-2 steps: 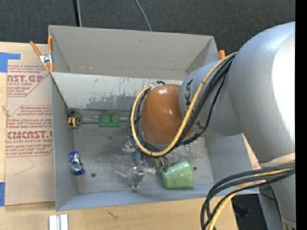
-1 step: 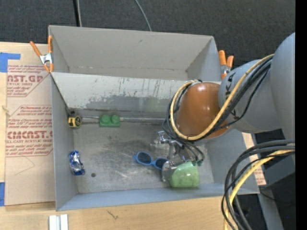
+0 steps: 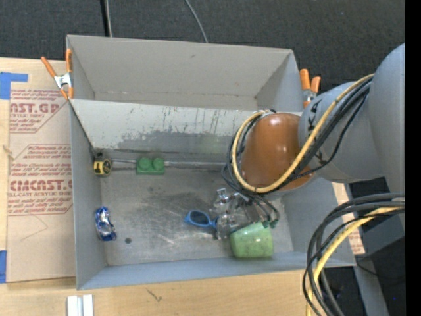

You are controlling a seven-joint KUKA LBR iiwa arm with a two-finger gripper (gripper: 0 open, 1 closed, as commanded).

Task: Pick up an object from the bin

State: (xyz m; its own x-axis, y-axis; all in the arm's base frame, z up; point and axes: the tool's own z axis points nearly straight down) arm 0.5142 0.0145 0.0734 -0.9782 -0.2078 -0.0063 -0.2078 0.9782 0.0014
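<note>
Grey bin, front right: my hand hangs between a blue loop and a pale green block; I cannot tell its grip.

The orange cover hides the bin floor under it and the upper part of the gripper, which sticks out just below the cover's left side. Below and left of the cover, the blue loop has its right end lost behind the gripper. Below the cover, metal parts overlap the green lump's top edge. Far left of the cover, the yellow thing and the blue-and-white thing are too small to identify. Right of the cover, the arm is cut off by the edge, as are the cables at the bottom.
</note>
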